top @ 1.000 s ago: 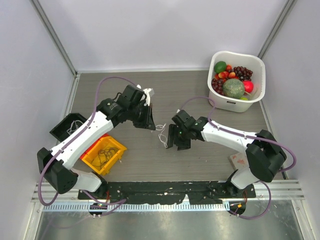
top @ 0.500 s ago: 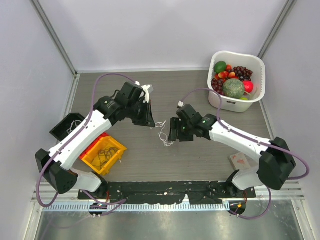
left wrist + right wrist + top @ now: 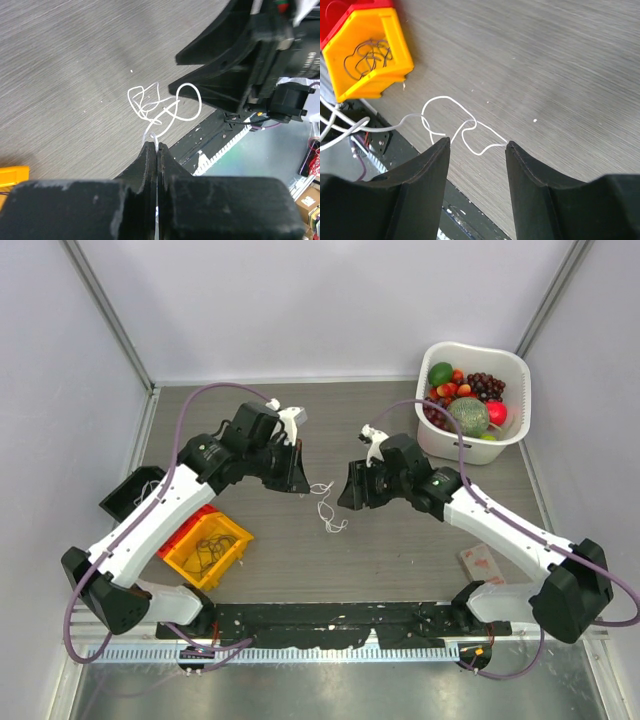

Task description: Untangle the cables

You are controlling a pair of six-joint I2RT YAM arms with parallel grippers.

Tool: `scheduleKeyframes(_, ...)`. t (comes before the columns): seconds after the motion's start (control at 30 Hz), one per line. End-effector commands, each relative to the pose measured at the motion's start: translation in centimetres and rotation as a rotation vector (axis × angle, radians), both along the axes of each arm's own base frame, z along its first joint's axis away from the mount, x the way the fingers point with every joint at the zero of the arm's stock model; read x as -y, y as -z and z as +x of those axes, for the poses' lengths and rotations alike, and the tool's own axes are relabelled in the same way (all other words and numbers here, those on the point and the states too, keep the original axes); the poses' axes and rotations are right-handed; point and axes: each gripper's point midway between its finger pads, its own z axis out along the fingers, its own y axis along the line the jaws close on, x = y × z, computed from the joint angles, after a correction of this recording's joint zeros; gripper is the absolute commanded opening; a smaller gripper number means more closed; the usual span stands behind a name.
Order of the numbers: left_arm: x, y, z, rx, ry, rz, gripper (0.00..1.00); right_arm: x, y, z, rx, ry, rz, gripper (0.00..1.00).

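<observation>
- The left gripper (image 3: 156,149) has its jaws pressed together on one end of a thin white cable (image 3: 159,105); this shows at the bottom centre of the left wrist view.
- From that pinch the white cable rises into a small knot of loose loops over the grey wood-grain table (image 3: 60,70).
- In the overhead view the white cable (image 3: 326,508) sits at mid-frame, between the two arms, trailing down from the left gripper (image 3: 301,484).
- The right gripper (image 3: 350,496) is just right of the cable, with its jaws spread.
- In the right wrist view the cable (image 3: 451,116) loops across the gap just ahead of the right gripper (image 3: 477,146); one bend reaches the tip of the right-hand finger (image 3: 520,165), but nothing is clamped.
- A yellow bin (image 3: 240,534) at lower left holds a tangle of dark wires (image 3: 207,549), with a red bin (image 3: 183,533) against its upper-left side.
- A white basket (image 3: 505,361) of fruit stands at upper right.
</observation>
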Motion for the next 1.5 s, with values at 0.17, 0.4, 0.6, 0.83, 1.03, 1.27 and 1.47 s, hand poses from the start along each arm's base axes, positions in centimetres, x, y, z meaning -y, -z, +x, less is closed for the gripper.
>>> scheduleKeyframes(0.17, 0.8, -3.5, -0.4, 0.082, 0.059, -0.109, 0.0, -3.2, 0.2, -0.4, 0.063, -0.202, 0.107, 0.52)
scheduleKeyframes(0.4, 1.1, -4.3, -0.5, 0.097, 0.061, -0.145, 0.0, -5.5, 1.0, -1.9, -0.007, -0.279, 0.191, 0.49)
scheduleKeyframes(0.6, 1.2, -4.8, -0.5, 0.11, 0.059, -0.157, 0.0, -5.6, 2.3, -2.1, -0.036, -0.261, 0.19, 0.33)
scheduleKeyframes(0.83, -4.6, -4.6, 2.2, 0.218, -0.268, 0.016, 0.0, 3.6, 3.4, 5.8, 0.079, 0.396, -0.133, 0.01)
scheduleKeyframes(1.03, -16.6, -9.7, 3.0, 0.507, -0.777, 0.18, 0.0, 17.8, 4.2, 6.4, -0.006, 0.915, -0.467, 0.01)
scheduleKeyframes(1.27, -23.6, -14.7, 0.4, 0.695, -1.029, 0.182, 0.0, 24.3, 4.0, 4.6, -0.023, 1.088, -0.545, 0.01)
scheduleKeyframes(1.47, -23.2, -15.6, 0.5, 0.724, -0.986, 0.168, 0.0, 21.0, 4.3, 5.0, -0.054, 0.971, -0.384, 0.01)
